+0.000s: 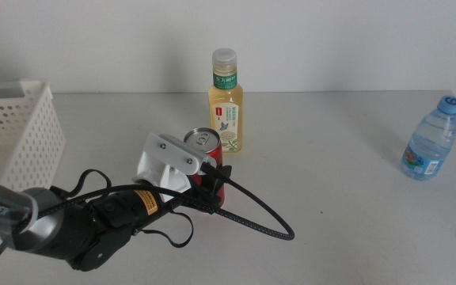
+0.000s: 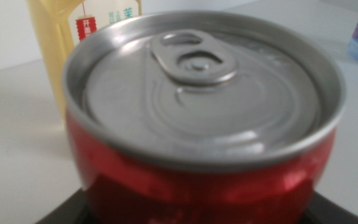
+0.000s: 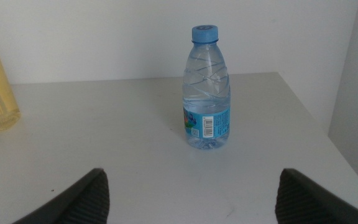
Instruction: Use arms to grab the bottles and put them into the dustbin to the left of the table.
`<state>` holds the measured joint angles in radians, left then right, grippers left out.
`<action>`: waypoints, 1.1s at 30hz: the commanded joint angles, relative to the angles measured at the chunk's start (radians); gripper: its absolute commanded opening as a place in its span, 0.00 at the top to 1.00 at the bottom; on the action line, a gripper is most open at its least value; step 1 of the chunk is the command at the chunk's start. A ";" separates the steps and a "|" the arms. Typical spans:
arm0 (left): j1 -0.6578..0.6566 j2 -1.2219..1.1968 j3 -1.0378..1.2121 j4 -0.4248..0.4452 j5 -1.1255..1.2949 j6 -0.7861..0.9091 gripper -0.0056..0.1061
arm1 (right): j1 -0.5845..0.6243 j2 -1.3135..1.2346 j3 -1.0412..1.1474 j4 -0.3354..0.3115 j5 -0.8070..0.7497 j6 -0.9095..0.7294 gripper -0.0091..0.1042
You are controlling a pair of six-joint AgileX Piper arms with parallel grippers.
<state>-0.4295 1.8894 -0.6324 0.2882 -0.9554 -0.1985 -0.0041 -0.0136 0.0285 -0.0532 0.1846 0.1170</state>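
Red soda can [image 1: 205, 142] stands on the grey desk [image 1: 331, 198] just in front of the pale-yellow tea bottle [image 1: 226, 103] in the middle view, with the left gripper [image 1: 212, 184] at the can, jaws either side of it; the water bottle [image 1: 431, 140] stands well apart at right, the white dustbin [image 1: 18, 134] at left. Left wrist view: the can's silver lid fills the frame between dark jaws. Right wrist view: the right gripper [image 3: 188, 205] faces the water bottle, jaws spread wide, holding nothing.
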 commanded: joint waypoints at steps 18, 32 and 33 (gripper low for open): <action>-0.004 -0.437 -0.371 -0.039 0.955 0.018 0.94 | -0.004 -0.021 -0.009 -0.017 -0.070 -0.009 0.11; 0.350 -0.395 -0.973 -0.360 1.928 0.477 0.94 | -0.004 -0.021 -0.009 -0.017 -0.070 -0.009 0.11; 0.383 -0.382 -1.009 -0.360 1.978 0.482 0.94 | -0.004 -0.021 -0.009 -0.017 -0.070 -0.009 0.11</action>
<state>-0.0861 1.5357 -1.5588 -0.0481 0.9912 0.2462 -0.0041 -0.0136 0.0285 -0.0532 0.1846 0.1170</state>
